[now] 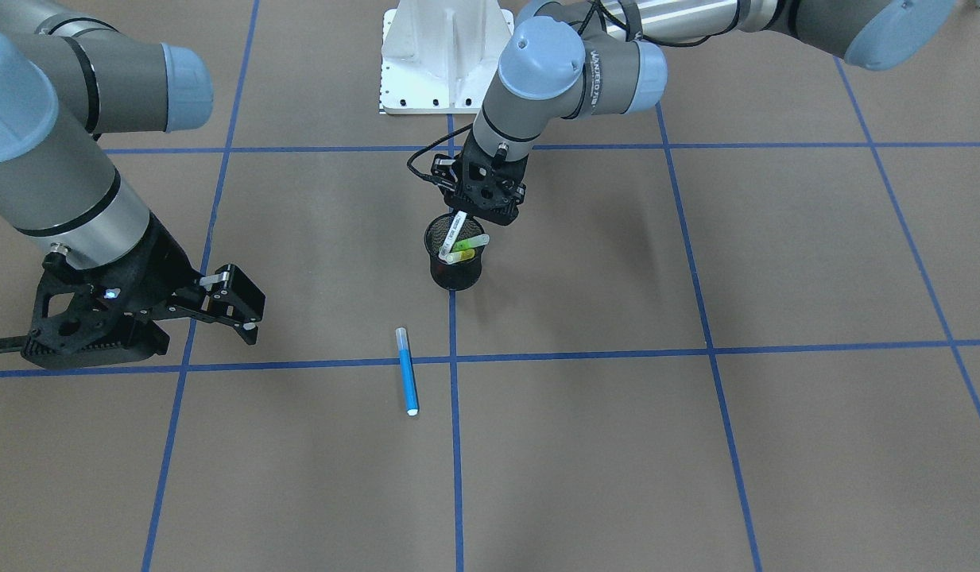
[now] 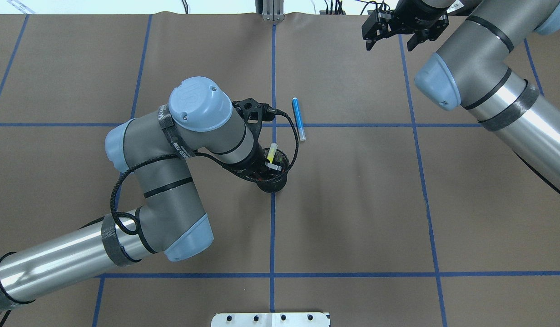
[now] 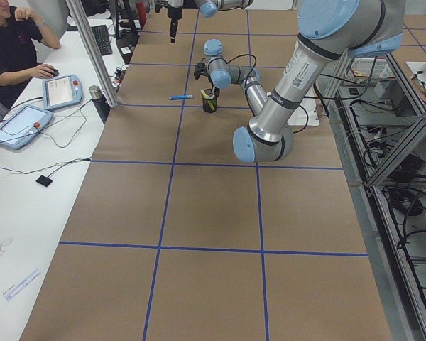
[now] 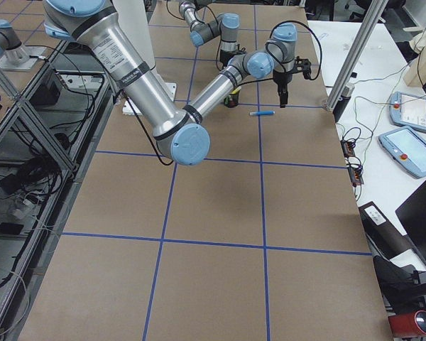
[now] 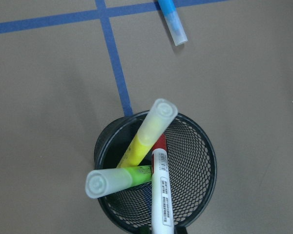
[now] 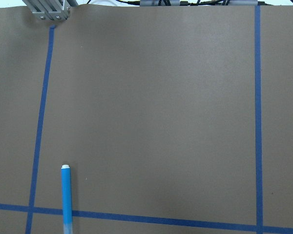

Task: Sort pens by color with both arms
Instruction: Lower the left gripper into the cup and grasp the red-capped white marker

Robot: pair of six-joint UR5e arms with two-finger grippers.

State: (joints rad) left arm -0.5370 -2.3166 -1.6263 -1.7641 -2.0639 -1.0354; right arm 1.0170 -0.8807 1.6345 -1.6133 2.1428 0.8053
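Left claw point(image 1: 475, 208) hangs over the black mesh cup point(image 5: 208, 155) and seems pressed onto the white marker with red cap point(image 5: 162, 195), though its tips are hidden. The yellow marker point(image 5: 146, 136) and lime green marker point(image 5: 122, 179) lean beside it in the cup. The blue marker point(image 1: 408, 372) lies on the bench point(image 1: 696, 445). Right claw point(image 1: 239, 306) is spread, holding nothing. Best to lift straight along the marker, slowly, so neighbours and cup stay put.
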